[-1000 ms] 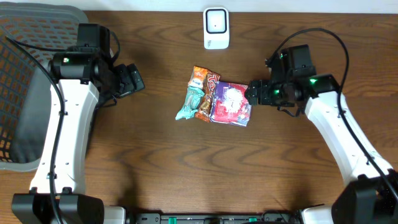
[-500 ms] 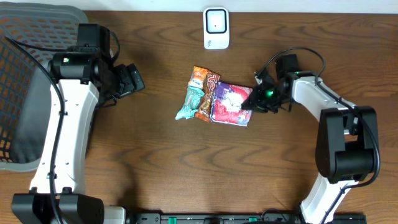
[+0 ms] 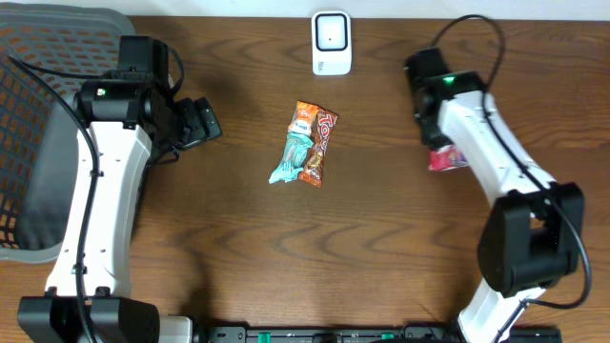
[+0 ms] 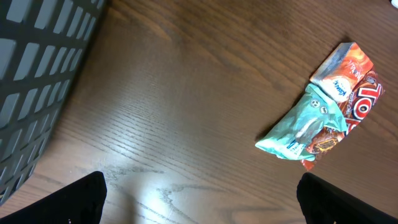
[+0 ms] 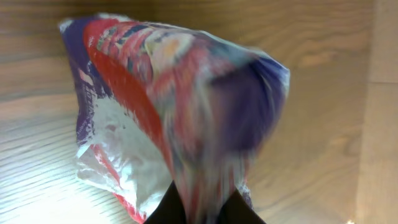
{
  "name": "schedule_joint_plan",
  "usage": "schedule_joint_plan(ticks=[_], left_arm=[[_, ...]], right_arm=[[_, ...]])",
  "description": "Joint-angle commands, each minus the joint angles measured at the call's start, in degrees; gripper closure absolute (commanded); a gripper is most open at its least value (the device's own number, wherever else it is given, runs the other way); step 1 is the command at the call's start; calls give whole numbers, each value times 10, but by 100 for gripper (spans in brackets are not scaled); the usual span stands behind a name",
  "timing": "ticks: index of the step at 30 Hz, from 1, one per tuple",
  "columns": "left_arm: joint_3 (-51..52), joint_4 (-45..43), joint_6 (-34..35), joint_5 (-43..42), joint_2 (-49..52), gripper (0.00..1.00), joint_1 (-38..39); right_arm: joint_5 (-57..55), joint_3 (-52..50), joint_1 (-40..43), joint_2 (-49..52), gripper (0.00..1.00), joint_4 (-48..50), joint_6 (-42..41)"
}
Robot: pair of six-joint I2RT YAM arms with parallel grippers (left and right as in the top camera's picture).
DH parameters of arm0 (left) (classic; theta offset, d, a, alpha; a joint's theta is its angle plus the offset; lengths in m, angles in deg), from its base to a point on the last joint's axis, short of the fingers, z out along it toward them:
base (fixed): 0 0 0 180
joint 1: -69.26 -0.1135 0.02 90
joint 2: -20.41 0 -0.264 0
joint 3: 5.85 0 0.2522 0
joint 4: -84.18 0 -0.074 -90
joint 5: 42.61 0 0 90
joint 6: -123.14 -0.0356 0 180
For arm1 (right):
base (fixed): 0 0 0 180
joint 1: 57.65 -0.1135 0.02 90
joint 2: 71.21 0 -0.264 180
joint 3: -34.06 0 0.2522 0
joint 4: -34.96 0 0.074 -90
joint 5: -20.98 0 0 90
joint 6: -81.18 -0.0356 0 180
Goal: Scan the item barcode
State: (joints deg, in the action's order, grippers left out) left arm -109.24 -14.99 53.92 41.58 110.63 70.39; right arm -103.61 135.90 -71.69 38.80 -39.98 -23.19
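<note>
A purple, red and white snack bag (image 5: 180,106) hangs blurred in the right wrist view, with my right gripper (image 5: 202,210) shut on its lower edge. From overhead only a corner of that bag (image 3: 446,159) shows beside the right arm, right of the table's middle. A teal packet (image 3: 289,160), an orange packet (image 3: 315,143) and a brown packet lie together at the centre. The white barcode scanner (image 3: 331,43) stands at the back edge. My left gripper (image 3: 204,122) is open, left of the packets; its wrist view has the gripper (image 4: 202,205) over bare wood, the teal packet (image 4: 305,124) ahead on the right.
A grey mesh basket (image 3: 38,124) fills the far left, and its wall (image 4: 37,74) shows in the left wrist view. Brown wooden table (image 3: 286,257) lies all around.
My right gripper shut on the purple and red bag and carried it off the pile to the right. The left arm and the three other packets have not moved.
</note>
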Motion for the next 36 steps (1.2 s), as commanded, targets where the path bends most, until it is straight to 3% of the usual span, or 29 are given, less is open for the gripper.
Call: schedule_joint_plan(ticks=[1,2,5,6,8,11,15,18,20,22,25,28,36], left_arm=[[-1,2,-1,5,-4,2,-2],[-1,2,-1,5,-4,2,-2],[-1,2,-1,5,-4,2,-2],[-1,2,-1,5,-4,2,-2],[-1,2,-1,5,-4,2,-2],[-1,2,-1,5,-4,2,-2],[-1,2,-1,5,-4,2,-2],[-1,2,-1,5,-4,2,-2],[-1,2,-1,5,-4,2,-2],[-1,2,-1,5,-4,2,-2],[-1,2,-1,5,-4,2,-2],[-1,2,-1,5,-4,2,-2],[-1,2,-1,5,-4,2,-2]], right_arm=[[63,7,-58,6,72,28,0],[89,7,-79,6,62,39,0],[262,17,-142,5,48,97,-4],[261,45,-142,5,45,76,-17],[262,108,-120,5,28,23,-16],[274,161,-38,5,16,-38,40],[379,114,94,14,11,-28,79],[692,38,181,28,14,7,189],[738,19,193,29,19,7,210],[718,19,186,24,22,3,209],[595,19,129,-7,23,5,173],[313,17,-7,-19,22,7,49],[61,-76,-185,-9,24,96,-58]])
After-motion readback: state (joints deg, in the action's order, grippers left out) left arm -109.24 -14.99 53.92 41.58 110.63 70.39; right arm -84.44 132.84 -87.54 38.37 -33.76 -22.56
